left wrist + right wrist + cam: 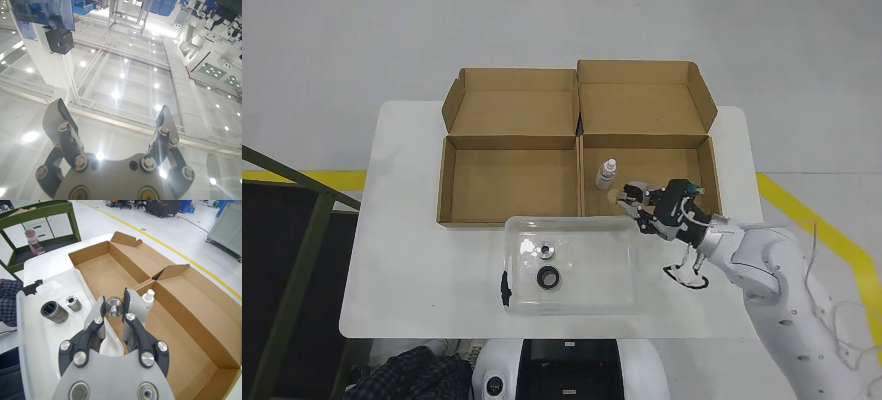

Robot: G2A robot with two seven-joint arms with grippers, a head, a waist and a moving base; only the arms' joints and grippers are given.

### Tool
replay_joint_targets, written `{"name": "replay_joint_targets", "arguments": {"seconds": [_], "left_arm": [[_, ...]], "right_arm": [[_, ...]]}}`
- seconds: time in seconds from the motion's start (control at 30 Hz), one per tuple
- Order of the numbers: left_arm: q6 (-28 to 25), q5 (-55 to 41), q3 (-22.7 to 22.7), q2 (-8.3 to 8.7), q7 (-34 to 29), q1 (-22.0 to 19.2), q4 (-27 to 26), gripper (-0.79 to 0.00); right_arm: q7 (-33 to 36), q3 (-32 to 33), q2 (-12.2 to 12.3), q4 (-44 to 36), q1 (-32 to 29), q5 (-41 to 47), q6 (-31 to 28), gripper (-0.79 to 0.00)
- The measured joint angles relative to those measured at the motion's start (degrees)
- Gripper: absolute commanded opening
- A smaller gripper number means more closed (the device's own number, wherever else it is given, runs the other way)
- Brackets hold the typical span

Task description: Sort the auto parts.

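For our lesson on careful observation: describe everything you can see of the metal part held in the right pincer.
The part is small, round, shiny silver metal: a disc-like face with a short stud at its centre. The right pincer clamps its rim from both sides, the face turned toward the wrist camera. It is held over the near side of the right box, close to the white bottle; only the pincer seems to touch it.
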Motion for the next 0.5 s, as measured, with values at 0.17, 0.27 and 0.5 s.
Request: {"name": "replay_joint_targets", "arguments": {"seconds": [0.17, 0.27, 0.5], "left_arm": [[0.00, 0.00, 0.00, 0.00, 0.00, 0.00, 0.00, 0.000], [0.00, 0.00, 0.00, 0.00, 0.00, 0.00, 0.00, 0.000], [0.00, 0.00, 0.00, 0.00, 0.00, 0.00, 0.00, 0.000]], "right_arm": [[2.75, 0.93, 0.18, 2.17, 0.99, -0.48, 1.43, -0.785], [5.40, 0.50, 0.14, 4.10, 2.50, -0.42, 2.74, -0.785], [9.77, -2.69, -0.39, 9.73, 7.44, -0.94, 5.72, -0.785]]}}
